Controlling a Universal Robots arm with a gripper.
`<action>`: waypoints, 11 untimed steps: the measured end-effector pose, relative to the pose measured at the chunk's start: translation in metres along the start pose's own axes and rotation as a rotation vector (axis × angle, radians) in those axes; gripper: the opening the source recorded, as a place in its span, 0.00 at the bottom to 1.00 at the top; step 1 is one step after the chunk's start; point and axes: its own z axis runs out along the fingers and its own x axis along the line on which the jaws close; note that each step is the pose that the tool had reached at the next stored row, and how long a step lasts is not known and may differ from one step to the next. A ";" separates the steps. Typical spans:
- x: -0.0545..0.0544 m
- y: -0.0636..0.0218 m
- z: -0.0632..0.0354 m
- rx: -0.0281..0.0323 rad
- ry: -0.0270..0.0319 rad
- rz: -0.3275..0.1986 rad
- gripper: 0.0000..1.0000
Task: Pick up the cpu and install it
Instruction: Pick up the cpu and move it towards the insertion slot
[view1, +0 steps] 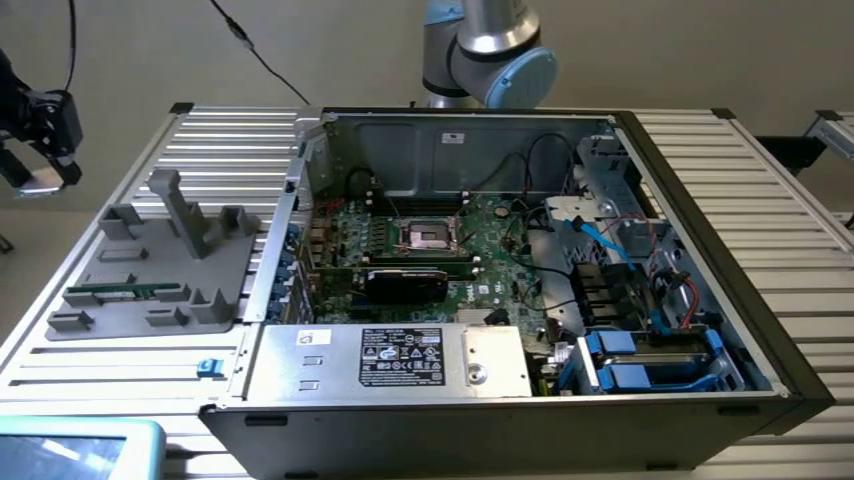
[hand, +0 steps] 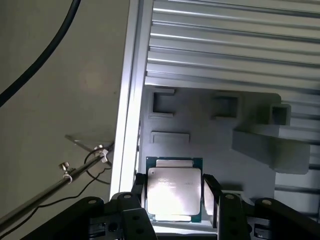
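Observation:
The cpu (hand: 174, 189) is a flat square chip with a silvery metal top and a thin green rim. It sits between the two dark fingers (hand: 209, 192) of my gripper (hand: 174, 197), which press on its two opposite sides. The gripper is shut on it and holds it up in the air over the grey parts holder (hand: 215, 150). In the exterior view the gripper (view1: 40, 165) hangs high at the far left, beyond the table's edge. The dark square socket (view1: 430, 235) lies on the green motherboard inside the open computer case (view1: 694, 200), well to the right of the gripper.
The grey parts holder (view1: 147, 270) lies on the ribbed table (view1: 200, 130) left of the case, with a green memory stick (view1: 123, 293) in it and an upright post (view1: 174, 200). Cables, blue drive bays (view1: 654, 360) and a power supply (view1: 387, 355) crowd the case. A black cable (hand: 40, 60) hangs nearby.

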 end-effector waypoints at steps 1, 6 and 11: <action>0.000 0.0002 -0.0042 0.0001 -0.0002 0.000 0.54; 0.000 0.0014 -0.0229 0.0045 -0.0003 0.000 0.54; 0.000 0.0026 -0.0377 0.0098 -0.0004 0.000 0.54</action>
